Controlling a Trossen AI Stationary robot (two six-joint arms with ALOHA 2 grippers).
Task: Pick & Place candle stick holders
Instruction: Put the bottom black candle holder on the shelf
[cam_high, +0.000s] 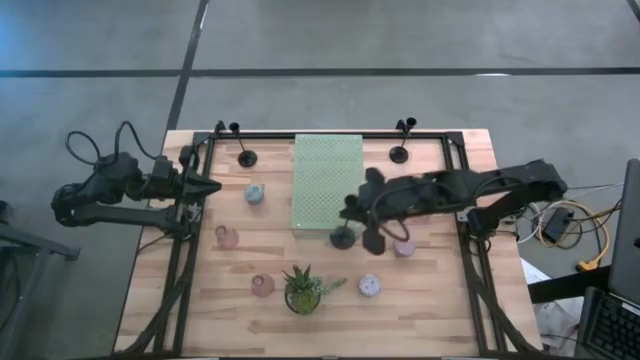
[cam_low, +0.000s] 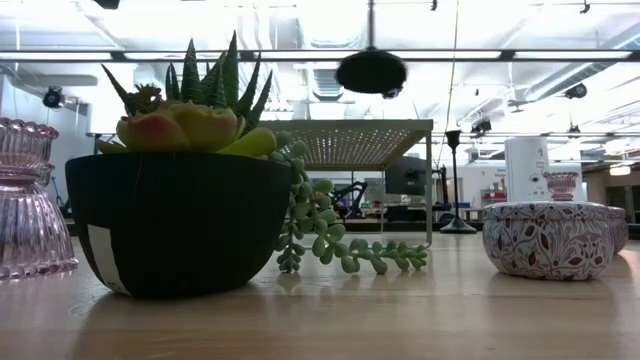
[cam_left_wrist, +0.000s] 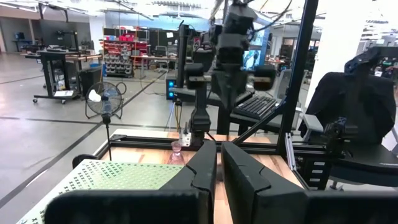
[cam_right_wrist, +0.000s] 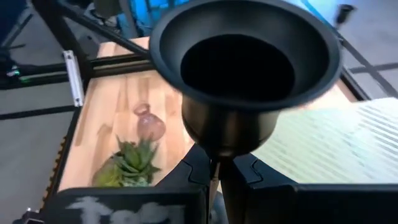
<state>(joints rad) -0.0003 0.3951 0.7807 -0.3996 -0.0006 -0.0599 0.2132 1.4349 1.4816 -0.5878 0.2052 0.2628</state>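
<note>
My right gripper (cam_high: 352, 208) is over the table's middle, by the near right corner of the green mat, shut on a tall black candle stick holder (cam_right_wrist: 242, 68). The holder's cup top fills the right wrist view, and its round base (cam_low: 371, 72) hangs high above the table in the low view. Two more black holders (cam_high: 247, 157) (cam_high: 399, 152) stand on their disc bases at the far side. Pastel cups stand on the wood: blue (cam_high: 256, 194), pink (cam_high: 228, 237) (cam_high: 263, 286) (cam_high: 404, 246) and a pale patterned one (cam_high: 369, 286). My left gripper (cam_high: 207, 187) waits shut at the table's left. My right gripper pinches the holder's thin stem (cam_right_wrist: 214, 167) just below the cup top between its two fingers. The fingers come slanting down from the table's right. The holder hangs upright below them, its base lifted clear of the table.
A raised green perforated mat (cam_high: 326, 180) on thin legs fills the far middle. A potted succulent (cam_high: 303, 290) stands near the front edge, large in the low view (cam_low: 180, 200). A black frame (cam_high: 190, 230) runs along the left, right and far sides.
</note>
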